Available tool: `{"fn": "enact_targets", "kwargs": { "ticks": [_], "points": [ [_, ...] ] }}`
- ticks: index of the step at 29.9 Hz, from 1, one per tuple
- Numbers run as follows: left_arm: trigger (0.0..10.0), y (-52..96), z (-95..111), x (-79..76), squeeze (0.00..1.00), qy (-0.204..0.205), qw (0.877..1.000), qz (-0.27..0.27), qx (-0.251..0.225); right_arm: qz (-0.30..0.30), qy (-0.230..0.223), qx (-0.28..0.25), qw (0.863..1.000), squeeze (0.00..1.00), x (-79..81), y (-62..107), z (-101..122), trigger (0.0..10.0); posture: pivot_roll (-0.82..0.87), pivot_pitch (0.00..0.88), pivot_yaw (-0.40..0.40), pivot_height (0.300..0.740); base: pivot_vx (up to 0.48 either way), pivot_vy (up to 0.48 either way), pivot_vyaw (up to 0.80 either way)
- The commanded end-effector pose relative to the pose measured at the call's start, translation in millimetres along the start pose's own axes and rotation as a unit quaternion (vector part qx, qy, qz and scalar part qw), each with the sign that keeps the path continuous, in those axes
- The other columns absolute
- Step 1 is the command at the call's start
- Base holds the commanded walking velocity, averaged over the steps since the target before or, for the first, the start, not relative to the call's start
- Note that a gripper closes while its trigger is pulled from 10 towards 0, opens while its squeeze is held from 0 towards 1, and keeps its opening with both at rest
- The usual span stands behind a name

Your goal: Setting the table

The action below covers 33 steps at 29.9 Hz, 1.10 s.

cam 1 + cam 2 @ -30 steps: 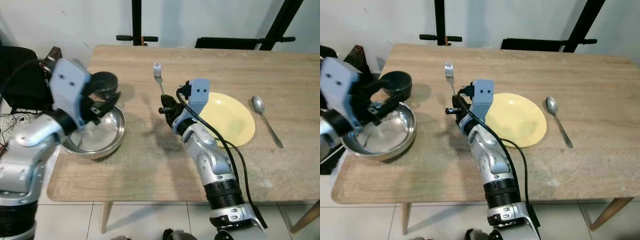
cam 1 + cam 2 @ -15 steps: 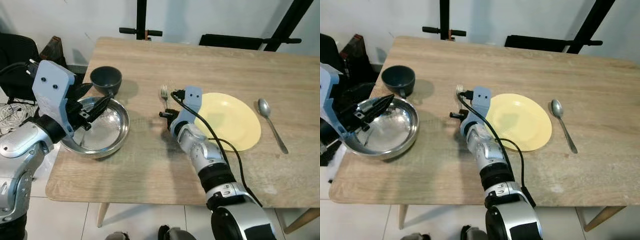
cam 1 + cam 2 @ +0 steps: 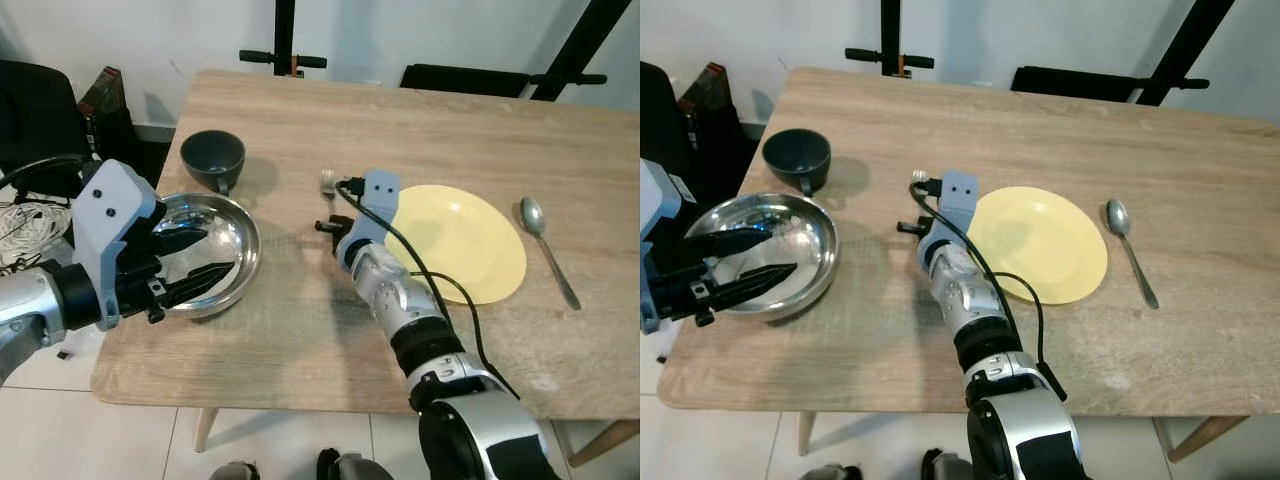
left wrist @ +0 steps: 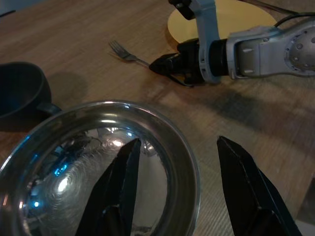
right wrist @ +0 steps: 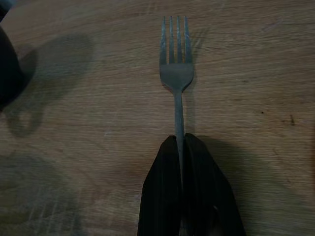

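The right gripper [image 5: 183,147] has its two black fingers [image 5: 165,187] pinched flat together on the handle of the fork [image 5: 176,73], with no gap showing between them beyond the thin metal stem. The tines point straight ahead of the fingertips and lie low over the table [image 3: 300,340], at or very near the wood. Just beside the gripper, on its outer side, sits the yellow plate [image 3: 470,240], and past the plate lies the spoon [image 3: 540,240].

The risk here is in the letting go. The grip is around the middle of a slim fork, so if the fingers part while the fork is not fully down, it may tip, roll or land crooked. It also lies so near the plate that a small swing of the wrist could knock the rim.

The left gripper [image 4: 182,191] has its fingers spread wide, one over the inside of the steel bowl [image 3: 240,235] and one outside its rim, touching nothing that I can make out. Closing or drifting there could drag the bowl toward the table edge. Beyond the bowl stands the dark cup [image 3: 212,157].
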<state>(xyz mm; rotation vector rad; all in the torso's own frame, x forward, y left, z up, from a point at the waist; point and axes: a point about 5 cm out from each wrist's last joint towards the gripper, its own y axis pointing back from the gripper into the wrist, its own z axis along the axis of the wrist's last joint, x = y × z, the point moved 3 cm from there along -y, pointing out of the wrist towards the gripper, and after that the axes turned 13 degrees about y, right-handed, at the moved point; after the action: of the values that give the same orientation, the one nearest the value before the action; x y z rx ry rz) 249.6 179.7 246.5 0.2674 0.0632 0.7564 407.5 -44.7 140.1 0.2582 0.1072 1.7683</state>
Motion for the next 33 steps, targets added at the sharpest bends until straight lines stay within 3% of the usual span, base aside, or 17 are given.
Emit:
{"fn": "enact_targets", "kwargs": {
  "ticks": [1, 20, 22, 27, 28, 29, 30, 33],
  "points": [
    [10.0, -0.6, 0.5, -6.1, 0.0, -0.012, 1.0, -0.019, 0.008, 0.036, -0.018, 0.009, 0.999, 0.0, 39.6, 0.1, -1.5, 10.0, 0.17, 0.091, -0.012, 0.74, 0.0, 0.0, 0.0],
    [10.0, -7.6, 6.8, -6.9, 0.0, -0.034, 0.998, -0.056, 0.02, -0.019, -0.042, 0.004, 0.999, 0.0, 21.3, 1.9, 4.4, 10.0, 0.15, 0.075, 0.007, 0.74, 0.0, 0.0, 0.0],
    [10.0, -8.9, 6.9, -7.1, 0.0, -0.035, 0.997, -0.059, 0.02, -0.02, -0.047, 0.001, 0.999, 1.0, 20.5, 2.7, 5.5, 10.0, 0.14, 0.072, 0.012, 0.74, 0.0, 0.0, 0.0],
    [10.0, -11.7, 7.3, -6.8, 0.0, -0.037, 0.997, -0.064, 0.019, -0.024, -0.057, -0.012, 0.998, 1.0, 18.2, 3.2, 12.5, 10.0, 0.14, 0.066, 0.016, 0.74, 0.0, 0.0, 0.0],
    [10.0, -12.4, 7.4, -6.0, 0.0, -0.037, 0.997, -0.064, 0.019, -0.019, -0.064, -0.02, 0.998, 0.42, 18.6, 3.4, 17.0, 10.0, 0.13, 0.062, 0.016, 0.74, 0.0, 0.0, 0.0],
    [10.0, -12.4, 7.4, -6.0, 0.0, -0.037, 0.997, -0.064, 0.019, -0.019, -0.064, -0.02, 0.998, 0.42, 18.6, 3.4, 17.0, 10.0, 0.13, 0.062, 0.016, 0.74, 0.0, 0.0, 0.0],
    [10.0, -12.9, 7.4, -5.6, 0.0, -0.038, 0.997, -0.065, 0.018, -0.013, -0.068, -0.023, 0.997, 0.0, 19.6, 4.0, 20.4, 10.0, 0.13, 0.062, 0.016, 0.74, 0.0, 0.0, 0.0],
    [10.0, -14.1, 7.8, -4.9, 0.0, -0.038, 0.997, -0.065, 0.015, -0.007, -0.079, -0.038, 0.996, 0.0, 17.8, 7.1, 32.3, 10.0, 0.13, 0.062, 0.016, 0.74, 0.0, 0.0, 0.0]
  ]
}}
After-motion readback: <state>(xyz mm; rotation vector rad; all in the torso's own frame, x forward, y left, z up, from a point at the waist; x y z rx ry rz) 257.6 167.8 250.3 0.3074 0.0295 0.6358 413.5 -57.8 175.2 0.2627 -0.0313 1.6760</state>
